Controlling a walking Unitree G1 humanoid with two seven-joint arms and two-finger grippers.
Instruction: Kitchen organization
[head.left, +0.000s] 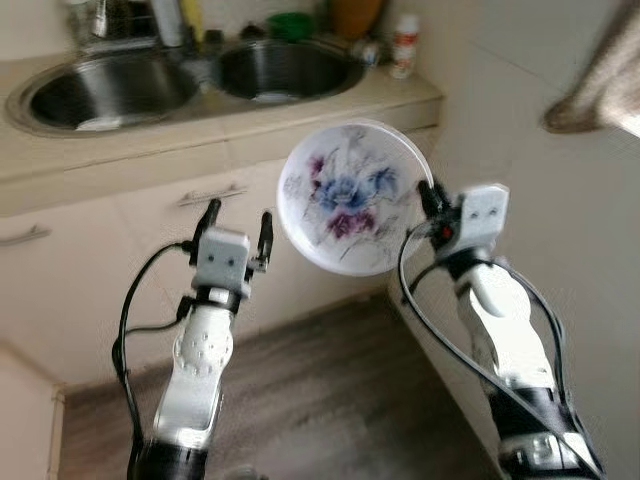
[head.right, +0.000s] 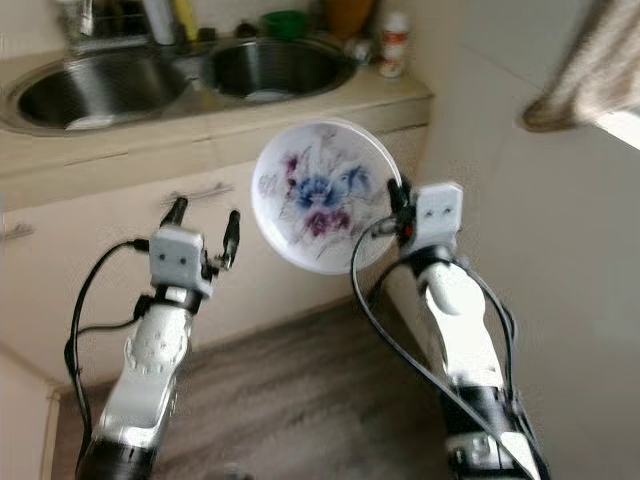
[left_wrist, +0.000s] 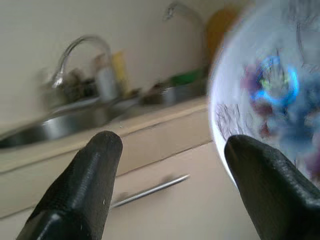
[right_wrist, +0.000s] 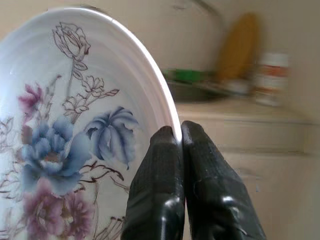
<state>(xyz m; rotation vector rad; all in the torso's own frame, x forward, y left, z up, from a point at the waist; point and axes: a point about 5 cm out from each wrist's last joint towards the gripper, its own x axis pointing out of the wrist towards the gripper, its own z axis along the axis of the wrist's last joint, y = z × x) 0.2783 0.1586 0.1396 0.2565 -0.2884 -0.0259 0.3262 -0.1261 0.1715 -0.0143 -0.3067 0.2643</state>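
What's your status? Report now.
Right gripper fingers shut on plate rim, held up before the sink counter. Left gripper open, beside the plate. Nothing between them.

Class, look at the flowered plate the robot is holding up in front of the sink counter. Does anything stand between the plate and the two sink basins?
Nothing visible does. The right gripper pinches the flowered plate by its rim in open air before the cabinet front. The left gripper hangs open beside the plate, not in its path. The sink basins lie higher, past the counter edge.

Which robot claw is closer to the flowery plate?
Right. The right claw pinches the plate by its rim. The left claw is open beside it, not touching.
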